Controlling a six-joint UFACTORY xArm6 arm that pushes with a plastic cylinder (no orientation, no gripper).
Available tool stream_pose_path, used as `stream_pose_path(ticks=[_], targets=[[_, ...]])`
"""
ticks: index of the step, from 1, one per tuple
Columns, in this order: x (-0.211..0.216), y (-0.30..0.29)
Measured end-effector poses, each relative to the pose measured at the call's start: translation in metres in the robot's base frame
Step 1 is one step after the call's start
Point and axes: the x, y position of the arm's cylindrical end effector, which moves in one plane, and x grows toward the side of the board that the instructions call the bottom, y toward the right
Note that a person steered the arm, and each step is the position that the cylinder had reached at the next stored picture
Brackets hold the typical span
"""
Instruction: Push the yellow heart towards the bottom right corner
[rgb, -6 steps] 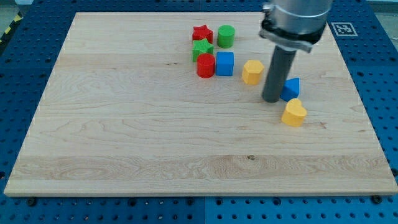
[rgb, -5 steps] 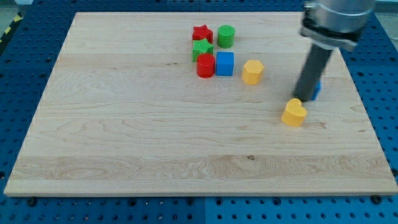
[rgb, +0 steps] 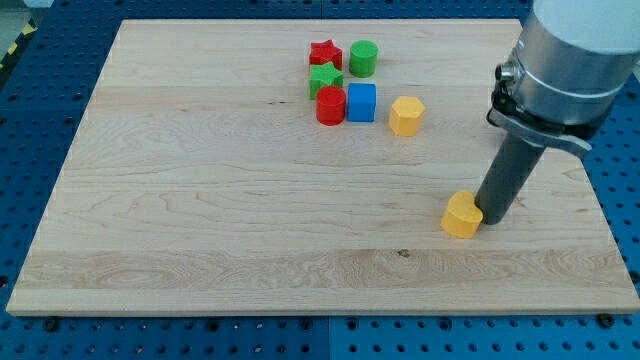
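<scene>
The yellow heart (rgb: 461, 216) lies on the wooden board (rgb: 200, 200) right of centre, in the lower half. My tip (rgb: 493, 216) stands just to the heart's right, touching or nearly touching it. The rod rises from there to the large grey arm body at the view's top right. The small blue block seen earlier near the rod does not show; the rod or arm may hide it.
Near the view's top centre is a cluster: red star (rgb: 324, 53), green cylinder (rgb: 363, 58), green star (rgb: 325, 77), red cylinder (rgb: 331, 105), blue cube (rgb: 361, 102). A yellow hexagon block (rgb: 405, 116) lies to their right.
My tip has moved right and then down the view, from left of the small blue block to the heart's right side. The heart has shifted down and slightly left.
</scene>
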Motion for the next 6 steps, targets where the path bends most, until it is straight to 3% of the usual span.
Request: stream_pose_path(ticks=[2, 3, 4, 5, 6], targets=[[-0.033, -0.105], [-0.035, -0.161], [-0.012, -0.178], [0.010, -0.116], [-0.022, -0.040]])
